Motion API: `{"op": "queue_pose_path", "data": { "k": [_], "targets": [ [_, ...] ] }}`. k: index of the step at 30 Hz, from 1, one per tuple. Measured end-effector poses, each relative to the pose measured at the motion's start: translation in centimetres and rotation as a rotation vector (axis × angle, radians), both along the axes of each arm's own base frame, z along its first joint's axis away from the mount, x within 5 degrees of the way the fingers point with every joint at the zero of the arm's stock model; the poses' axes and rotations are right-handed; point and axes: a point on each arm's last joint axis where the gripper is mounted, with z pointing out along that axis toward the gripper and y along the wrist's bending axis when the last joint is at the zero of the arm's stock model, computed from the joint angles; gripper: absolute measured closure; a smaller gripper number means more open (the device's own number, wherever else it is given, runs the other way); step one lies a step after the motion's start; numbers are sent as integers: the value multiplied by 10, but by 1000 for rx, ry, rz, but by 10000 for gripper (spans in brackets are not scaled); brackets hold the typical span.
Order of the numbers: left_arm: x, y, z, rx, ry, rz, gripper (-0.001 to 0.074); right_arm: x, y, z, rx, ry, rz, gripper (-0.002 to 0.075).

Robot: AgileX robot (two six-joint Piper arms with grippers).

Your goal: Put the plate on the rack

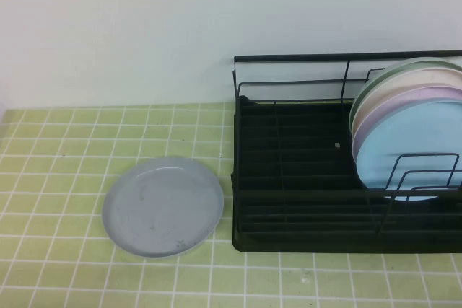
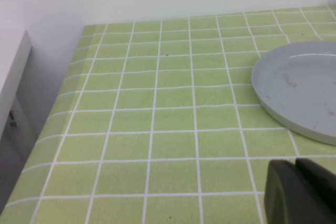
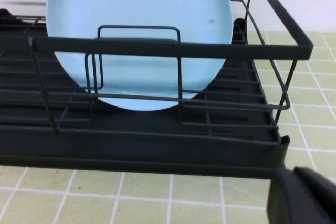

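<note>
Nothing of the job is showing as done yet. The grey plate (image 1: 163,207) is lying flat on the green-tiled tabletop (image 1: 58,178), roughly midway between its back and front edges. It's just beside the left end of the black rack (image 1: 289,178), with a thin strip of tile showing between them.

The rack is sitting toward the tabletop's right edge, close to the back edge. It's already carrying four plates standing on edge at its right end, with the blue plate (image 1: 411,156) in front. The slots to their left are holding nothing, so that's likely where you're heading.

Your left pincer (image 2: 296,187) is hanging low over the tiles toward the front edge, near the grey plate, closed tight and gripping nothing. Your right pincer (image 3: 299,192) is closed and empty too, just in front of the rack's front wall, facing the blue plate. Neither is showing in the high view.

So you're looking at the whole task ahead: opening up, taking that rim, lifting, tipping the plate upright and slotting it into the rack.
</note>
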Motion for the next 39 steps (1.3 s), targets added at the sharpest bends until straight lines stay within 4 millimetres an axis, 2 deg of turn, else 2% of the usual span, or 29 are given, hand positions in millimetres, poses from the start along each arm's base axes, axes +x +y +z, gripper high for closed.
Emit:
{"op": "queue_pose_path", "data": {
  "k": [39],
  "targets": [
    [0,-1,1,-28,-5,-1,735,0,0,0,-1,5,0,727]
  ]
}}
